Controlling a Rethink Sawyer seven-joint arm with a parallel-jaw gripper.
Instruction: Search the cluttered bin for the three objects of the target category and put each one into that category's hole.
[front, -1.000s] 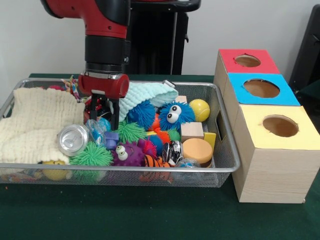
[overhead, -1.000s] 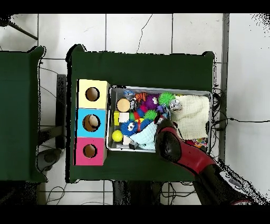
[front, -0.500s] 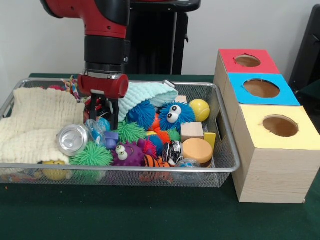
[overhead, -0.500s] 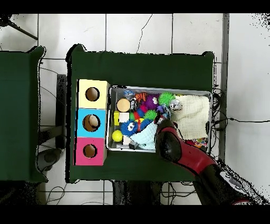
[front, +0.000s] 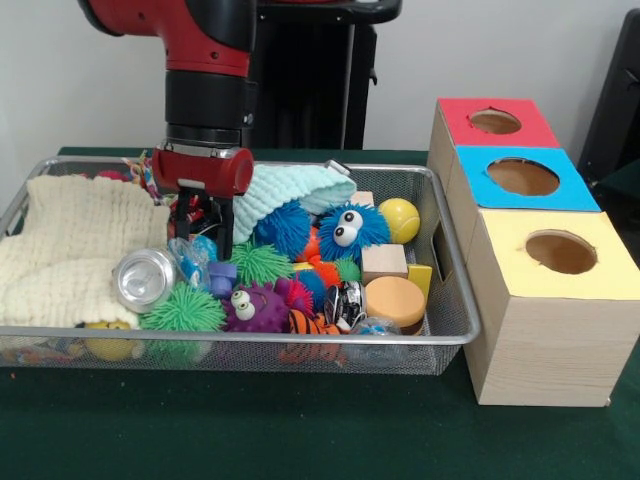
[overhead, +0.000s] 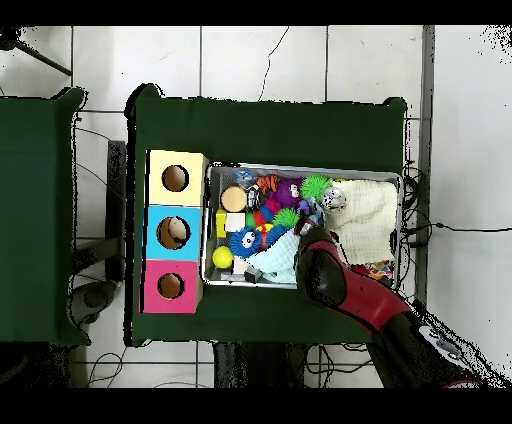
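Jaws of the red and black gripper (front: 205, 228) hang inside the wire mesh bin (front: 448, 300), beside a crumpled silver can (front: 145, 278); whether spread, cannot tell.

Front cam looks evenly lit to me, soft diffuse light from above w/ only faint shadows under the wire bin (front: 455, 330) and beside the hole boxes (front: 545, 300); one bright glare spot on the silver can (front: 146, 278). Focus is a bit soft overall, small clutter smears together. Overhead cam: pale floor tiles (overhead: 265, 60) near blown out, dark green table (overhead: 270, 130) reads v. dim, no detail in it.
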